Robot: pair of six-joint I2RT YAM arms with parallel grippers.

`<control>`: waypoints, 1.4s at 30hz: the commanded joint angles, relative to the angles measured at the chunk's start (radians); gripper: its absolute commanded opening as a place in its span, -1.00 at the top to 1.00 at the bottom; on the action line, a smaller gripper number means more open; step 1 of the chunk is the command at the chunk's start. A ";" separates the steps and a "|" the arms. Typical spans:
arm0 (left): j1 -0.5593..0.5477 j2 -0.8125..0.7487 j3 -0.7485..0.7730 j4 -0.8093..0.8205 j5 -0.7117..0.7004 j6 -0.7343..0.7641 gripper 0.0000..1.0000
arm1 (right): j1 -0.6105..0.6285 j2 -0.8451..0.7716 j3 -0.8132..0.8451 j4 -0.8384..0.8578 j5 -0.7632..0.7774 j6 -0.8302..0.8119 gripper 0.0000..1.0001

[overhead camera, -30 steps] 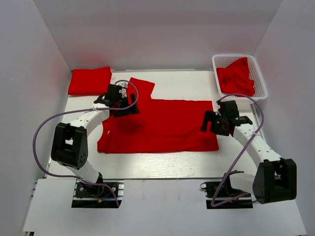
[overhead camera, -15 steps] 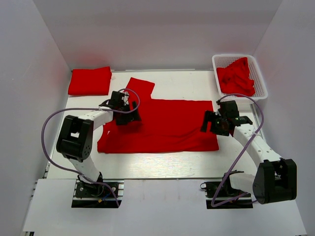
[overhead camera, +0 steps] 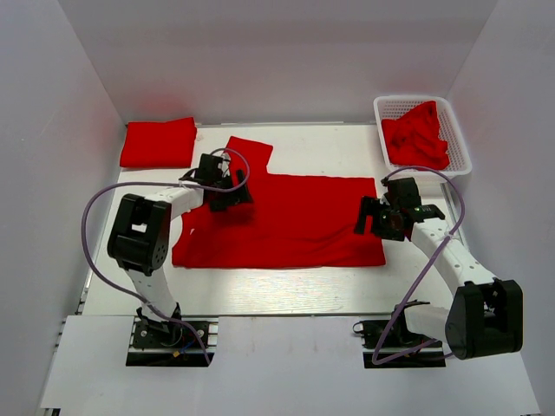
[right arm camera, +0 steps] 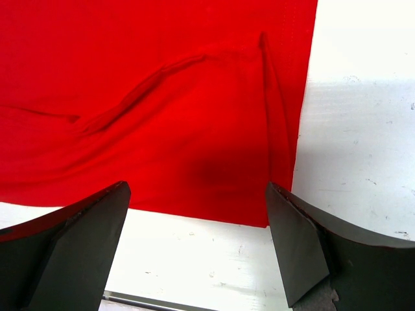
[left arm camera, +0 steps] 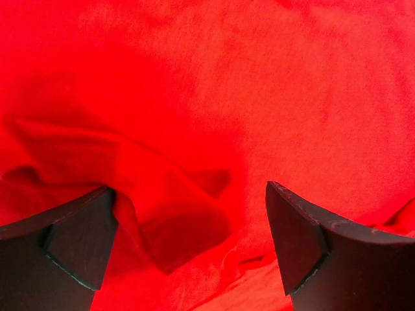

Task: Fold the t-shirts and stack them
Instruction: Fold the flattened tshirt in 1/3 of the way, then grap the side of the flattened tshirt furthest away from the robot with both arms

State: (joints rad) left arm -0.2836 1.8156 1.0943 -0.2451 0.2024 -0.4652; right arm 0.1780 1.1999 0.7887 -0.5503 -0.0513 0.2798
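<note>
One folded t-shirt (overhead camera: 157,143) lies at the far left corner of the worktop (overhead camera: 321,152). The spread t-shirt (overhead camera: 286,221) lies flat in the middle, not yet folded, and crumpled t-shirts (overhead camera: 418,134) wait in the basket (overhead camera: 412,99), so we judge most of the job remains. Our left hand (left arm camera: 188,188) hovers wide open over rumpled cloth near the sleeve, gripping nothing. Our right hand (right arm camera: 196,184) gapes over the hem corner, also empty. Since a second ago, the left elbow has swung inward; the right arm has not moved.

Overhead view looking down, wrist views close over same t-shirt (overhead camera: 295,227)
</note>
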 commanded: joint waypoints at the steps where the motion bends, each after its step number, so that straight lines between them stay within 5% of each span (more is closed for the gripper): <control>1: -0.003 0.023 0.059 0.029 0.046 -0.010 -1.00 | -0.002 0.003 0.015 -0.005 0.013 -0.008 -0.81; 25: -0.012 0.137 0.323 -0.051 -0.023 0.020 -1.00 | -0.003 0.055 0.041 0.032 0.004 -0.007 -0.81; 33: 0.017 0.304 0.737 -0.239 -0.195 0.190 -1.00 | 0.000 0.153 0.193 0.150 0.025 -0.025 -0.81; 38: 0.026 0.598 1.185 -0.391 -0.316 0.256 -1.00 | -0.005 0.251 0.294 0.205 0.033 -0.007 -0.81; 42: 0.035 0.646 1.199 -0.259 -0.402 0.279 -1.00 | -0.002 0.306 0.372 0.220 0.005 -0.005 -0.81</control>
State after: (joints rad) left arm -0.2562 2.4596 2.2864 -0.5140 -0.1032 -0.2348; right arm 0.1780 1.4841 1.1004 -0.3828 -0.0299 0.2756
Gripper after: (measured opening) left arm 0.992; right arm 0.904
